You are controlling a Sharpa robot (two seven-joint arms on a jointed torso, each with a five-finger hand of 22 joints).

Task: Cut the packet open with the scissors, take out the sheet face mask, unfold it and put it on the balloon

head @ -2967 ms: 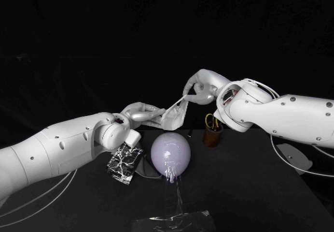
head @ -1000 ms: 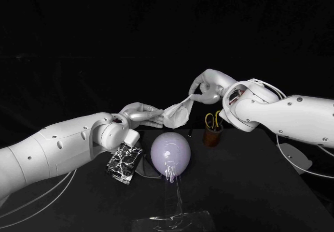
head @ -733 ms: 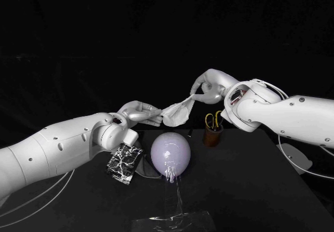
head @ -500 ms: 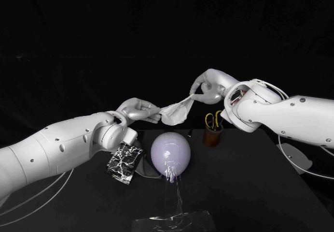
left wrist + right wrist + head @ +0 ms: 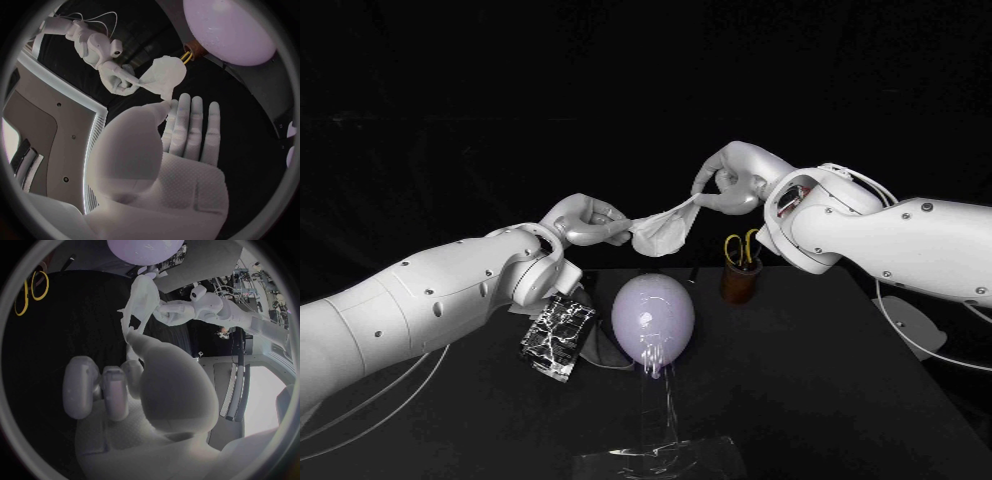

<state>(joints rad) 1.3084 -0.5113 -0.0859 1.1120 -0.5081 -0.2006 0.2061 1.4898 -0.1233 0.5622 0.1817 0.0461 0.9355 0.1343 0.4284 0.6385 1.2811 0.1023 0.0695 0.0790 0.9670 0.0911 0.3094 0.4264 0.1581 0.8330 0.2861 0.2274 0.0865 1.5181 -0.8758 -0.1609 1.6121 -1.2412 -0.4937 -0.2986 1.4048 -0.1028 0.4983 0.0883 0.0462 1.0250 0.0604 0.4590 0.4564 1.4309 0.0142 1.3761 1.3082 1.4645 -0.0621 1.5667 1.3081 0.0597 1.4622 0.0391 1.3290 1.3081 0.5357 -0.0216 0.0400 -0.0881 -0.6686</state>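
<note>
a crumpled clear film (image 5: 661,462) lies at the near edge of the black table (image 5: 848,400). behind it stands the pale balloon (image 5: 655,312), bare, with the black patterned packet (image 5: 557,335) just beside it, by the left arm. farther back, the yellow-handled scissors (image 5: 743,246) sit in a brown cup (image 5: 740,284). above and beyond the balloon, the left hand (image 5: 589,220) and right hand (image 5: 727,190) hold the sheet face mask (image 5: 664,230) in the air between them. each pinches one end, the right hand higher, and the left wrist view shows the left hand's other fingers lying straight. the mask hangs bunched, not opened out. the likely danger from here is a tear if the hands draw apart faster than the folds let go. a slip is also possible, since each pinch seems to catch only an edge, and the sheet would then drop crumpled onto the balloon or table. lowered while bunched, it could land off-centre and nudge the balloon aside.
</note>
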